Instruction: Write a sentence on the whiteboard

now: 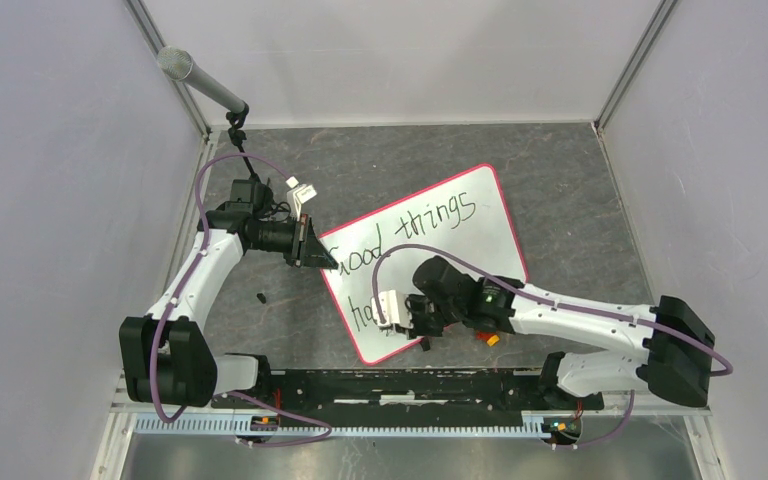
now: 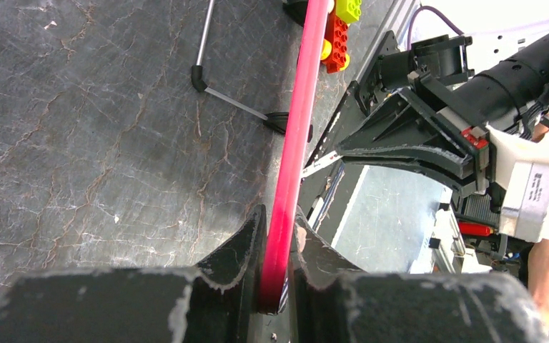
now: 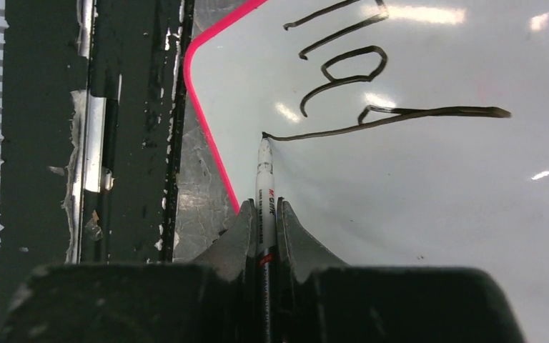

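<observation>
While left claw (image 2: pixel 279 218) clamps whiteboard (image 1: pixel 490 250), right claw (image 3: pixel 264 207) grips marker (image 3: pixel 264 171), tip on sentence (image 3: pixel 429 112)

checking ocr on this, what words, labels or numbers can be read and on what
"Good things": black cursive sentence, first line, on the flat white red-rimmed whiteboard.
"ha": its unfinished second line.
Red print on the thin white marker: too small to read.
White label on the right arm: blurred.

The right hand (image 3: pixel 265 212) grips a marker (image 3: pixel 264 175), its tip touching the whiteboard (image 3: pixel 429 214) near the pink-rimmed corner, at one end of a long black stroke (image 3: pixel 400 116) beneath letters of the sentence (image 3: pixel 343 68); grey counter (image 3: pixel 204 193) shows just left
</observation>
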`<state>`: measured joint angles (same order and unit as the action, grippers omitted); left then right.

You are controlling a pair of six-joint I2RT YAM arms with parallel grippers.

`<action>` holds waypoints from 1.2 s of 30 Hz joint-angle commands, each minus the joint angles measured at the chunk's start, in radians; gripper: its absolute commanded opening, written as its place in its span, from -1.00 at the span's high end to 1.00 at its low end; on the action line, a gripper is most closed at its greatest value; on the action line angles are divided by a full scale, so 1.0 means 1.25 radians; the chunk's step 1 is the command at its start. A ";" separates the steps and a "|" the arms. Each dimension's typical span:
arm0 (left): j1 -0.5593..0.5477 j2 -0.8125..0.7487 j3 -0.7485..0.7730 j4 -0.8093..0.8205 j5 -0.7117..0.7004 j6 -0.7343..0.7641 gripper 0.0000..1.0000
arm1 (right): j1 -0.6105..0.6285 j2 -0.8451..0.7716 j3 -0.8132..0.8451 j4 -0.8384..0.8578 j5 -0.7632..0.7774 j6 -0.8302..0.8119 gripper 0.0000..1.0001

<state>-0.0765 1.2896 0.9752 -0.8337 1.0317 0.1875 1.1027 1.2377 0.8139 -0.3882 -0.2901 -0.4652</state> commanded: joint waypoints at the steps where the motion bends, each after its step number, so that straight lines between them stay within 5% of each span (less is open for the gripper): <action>1: -0.003 0.003 0.020 0.034 -0.064 0.021 0.95 | 0.015 0.020 0.038 0.006 -0.033 0.003 1.00; 36: -0.004 0.003 0.024 0.025 -0.063 0.022 0.95 | -0.091 -0.025 0.111 0.009 0.089 0.003 1.00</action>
<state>-0.0765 1.2896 0.9771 -0.8356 1.0309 0.1875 1.0119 1.2251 0.9218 -0.3893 -0.2085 -0.4511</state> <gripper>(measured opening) 0.196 0.117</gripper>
